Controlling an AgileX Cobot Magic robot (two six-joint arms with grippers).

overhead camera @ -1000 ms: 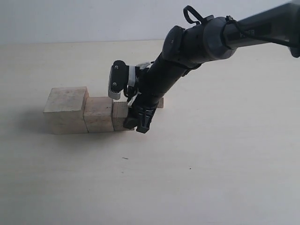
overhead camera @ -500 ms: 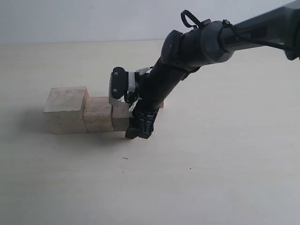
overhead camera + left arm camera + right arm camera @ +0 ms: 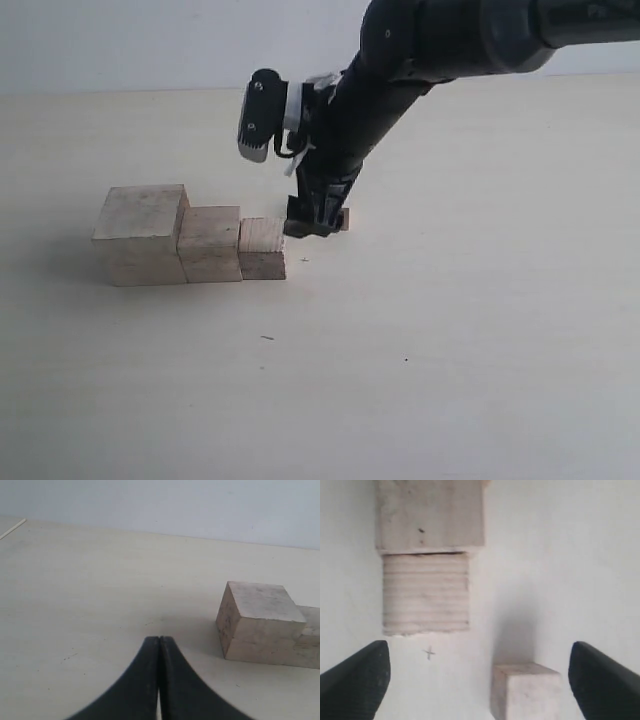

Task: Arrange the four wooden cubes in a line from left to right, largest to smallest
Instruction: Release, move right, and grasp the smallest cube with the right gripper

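Observation:
Three of the four wooden cubes stand touching in a row in the exterior view: the largest (image 3: pixel 140 235) on the left, the second (image 3: pixel 210 243), then the third (image 3: pixel 263 248). The smallest cube (image 3: pixel 344 221) sits apart behind and to the right, mostly hidden by my right gripper (image 3: pixel 313 224). In the right wrist view that gripper (image 3: pixel 479 680) is open; the smallest cube (image 3: pixel 527 690) lies between its fingers untouched, with the third cube (image 3: pixel 426 592) and second cube (image 3: pixel 430 515) beyond. My left gripper (image 3: pixel 159 641) is shut and empty, apart from the largest cube (image 3: pixel 260 622).
The pale table (image 3: pixel 450 350) spreads wide to the right and front of the row. A small pencil cross (image 3: pixel 429 653) marks the surface just beside the third cube. A light wall (image 3: pixel 150 40) bounds the far edge.
My right gripper has let go of the third cube, opened wide, risen and drawn back toward the smallest cube. The row of three cubes stays in place.

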